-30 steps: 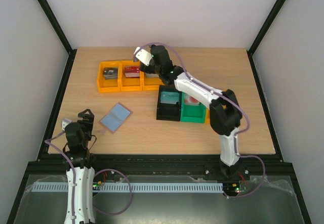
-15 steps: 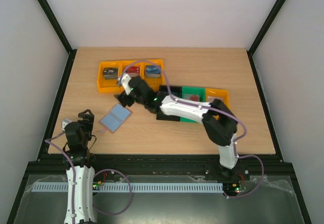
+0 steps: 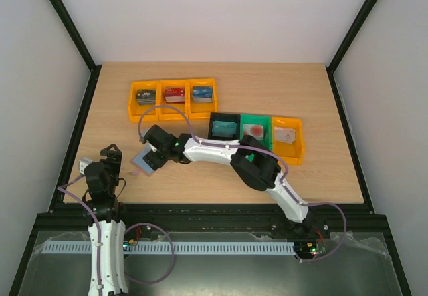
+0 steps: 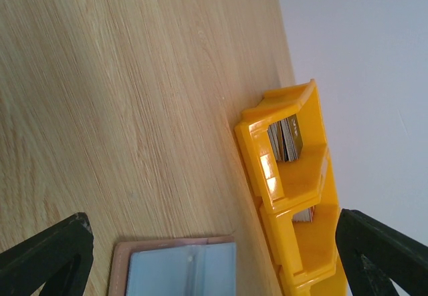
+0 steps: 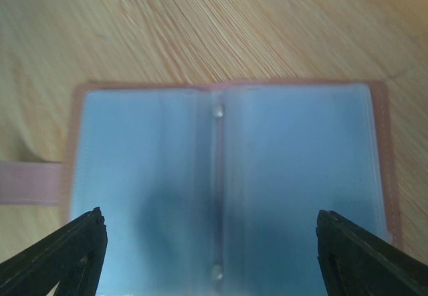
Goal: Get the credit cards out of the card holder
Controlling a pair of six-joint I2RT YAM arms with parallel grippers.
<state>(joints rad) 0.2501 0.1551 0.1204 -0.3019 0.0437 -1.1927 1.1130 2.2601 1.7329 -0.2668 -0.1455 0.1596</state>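
At the near-left corner of the tabletop (image 3: 281, 89) the left fingers (image 4: 47, 256) stand spread wide and empty. The card holder (image 5: 221, 176) lies open beside them near the near edge, pale blue sleeves up, strap (image 5: 27, 182) flat on the wood. The right fingers (image 5: 63, 249) hang parted over it, straddling both pages, gripping nothing. No credit cards can be made out in the sleeves. The holder looks light, limp and slick, so it is likely to slide. Pin its pinkish rim and draw any stiff card by an exposed edge.

No legible txt, labels, brands or nos. anywhere, card holder (image 5: 227, 176) incl.
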